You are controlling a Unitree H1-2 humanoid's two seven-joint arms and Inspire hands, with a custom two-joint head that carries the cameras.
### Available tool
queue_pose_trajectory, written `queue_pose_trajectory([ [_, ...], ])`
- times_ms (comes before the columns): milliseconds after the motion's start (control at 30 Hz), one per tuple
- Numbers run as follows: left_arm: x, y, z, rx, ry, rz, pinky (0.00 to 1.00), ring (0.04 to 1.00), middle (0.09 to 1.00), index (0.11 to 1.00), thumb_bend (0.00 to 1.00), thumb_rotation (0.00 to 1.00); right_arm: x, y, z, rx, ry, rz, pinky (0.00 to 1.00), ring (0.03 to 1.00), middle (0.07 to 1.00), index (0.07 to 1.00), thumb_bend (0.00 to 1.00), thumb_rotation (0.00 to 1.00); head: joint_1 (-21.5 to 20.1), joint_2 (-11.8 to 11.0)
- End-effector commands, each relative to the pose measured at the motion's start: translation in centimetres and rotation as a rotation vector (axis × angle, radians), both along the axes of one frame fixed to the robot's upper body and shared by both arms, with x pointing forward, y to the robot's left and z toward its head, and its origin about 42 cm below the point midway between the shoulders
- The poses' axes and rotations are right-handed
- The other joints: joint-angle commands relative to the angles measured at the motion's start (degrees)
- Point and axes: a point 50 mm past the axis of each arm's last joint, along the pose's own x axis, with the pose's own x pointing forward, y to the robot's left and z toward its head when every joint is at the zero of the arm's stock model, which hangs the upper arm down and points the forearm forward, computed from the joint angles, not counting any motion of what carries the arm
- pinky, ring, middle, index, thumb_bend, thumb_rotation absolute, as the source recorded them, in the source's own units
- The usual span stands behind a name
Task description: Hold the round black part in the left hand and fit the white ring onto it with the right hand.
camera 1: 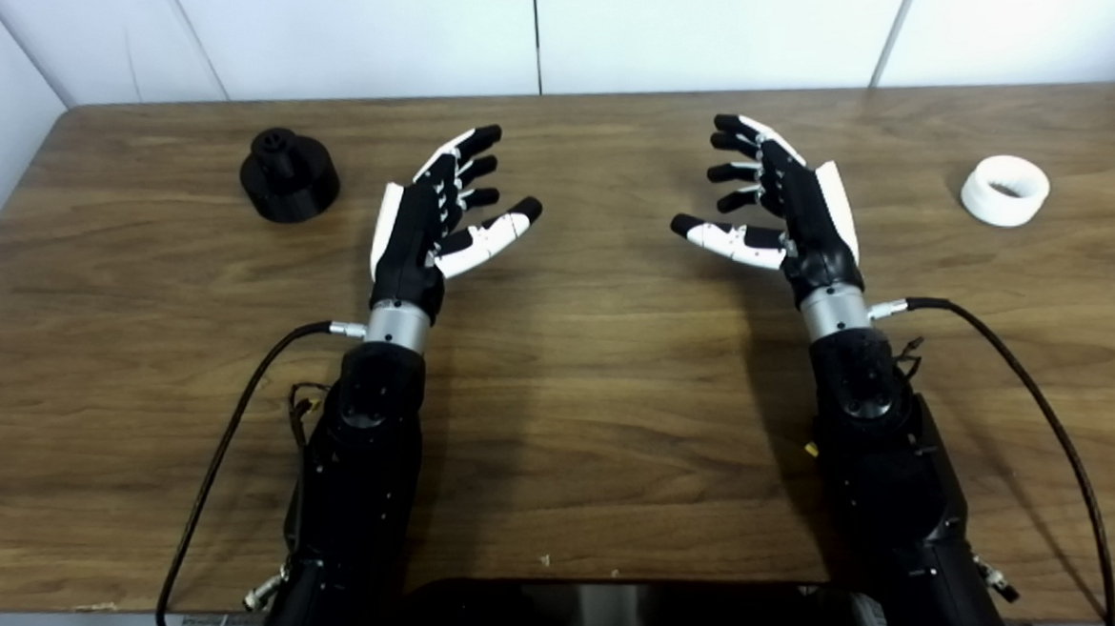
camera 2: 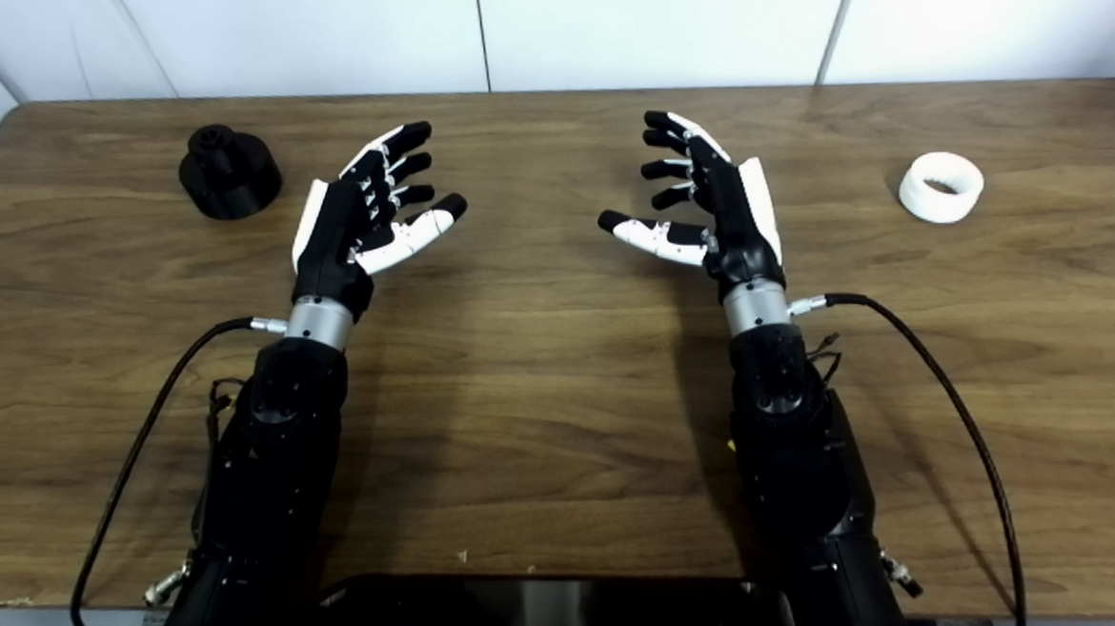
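Observation:
The round black part stands on the wooden table at the far left, with a small hub on top. The white ring lies flat at the far right. My left hand is open and empty, palm facing inward, a short way right of the black part. My right hand is open and empty, palm facing inward, well left of the ring. Both hands are held over the table's middle, apart from each other.
White wall panels stand behind the table's back edge. Black cables loop from both wrists over the table. A dark part of the robot's body covers the front edge at bottom centre.

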Motion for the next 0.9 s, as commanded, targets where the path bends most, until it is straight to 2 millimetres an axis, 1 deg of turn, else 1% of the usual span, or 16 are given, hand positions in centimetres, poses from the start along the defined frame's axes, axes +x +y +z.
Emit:
queue_pose_trajectory([
  [0, 0.54, -0.32, 2.17, 0.000, -0.083, -0.005, 0.75, 0.851, 0.896, 0.810, 0.67, 0.15, 0.44, 0.44, 1.77, 0.005, -0.067, 0.013, 0.58, 0.690, 0.798, 0.814, 0.72, 0.13, 0.1, 0.1],
  [167, 0.66, -0.34, 2.18, 0.001, -0.086, -0.004, 0.75, 0.854, 0.897, 0.808, 0.67, 0.15, 0.50, 0.39, 1.72, 0.005, -0.067, 0.012, 0.58, 0.698, 0.797, 0.814, 0.71, 0.13, 0.0, 0.0],
  [300, 0.71, -0.34, 2.16, -0.001, -0.087, -0.004, 0.74, 0.858, 0.897, 0.807, 0.68, 0.16, 0.53, 0.39, 1.70, 0.002, -0.066, 0.013, 0.57, 0.696, 0.801, 0.814, 0.71, 0.13, 0.0, 0.0],
  [633, 0.56, -0.33, 2.27, -0.002, -0.083, -0.004, 0.75, 0.855, 0.896, 0.807, 0.67, 0.15, 0.56, 0.50, 1.68, 0.005, -0.065, 0.016, 0.59, 0.692, 0.797, 0.810, 0.72, 0.12, 0.1, 0.2],
  [767, 0.55, -0.38, 2.28, -0.014, -0.082, -0.008, 0.75, 0.855, 0.898, 0.806, 0.67, 0.14, 0.56, 0.46, 1.68, -0.001, -0.065, 0.013, 0.58, 0.688, 0.795, 0.808, 0.72, 0.13, 0.0, 0.3],
  [867, 0.65, -0.42, 2.31, -0.007, -0.085, -0.009, 0.74, 0.853, 0.896, 0.806, 0.67, 0.14, 0.55, 0.42, 1.74, 0.000, -0.063, 0.013, 0.58, 0.688, 0.795, 0.809, 0.72, 0.11, 0.4, 0.4],
])
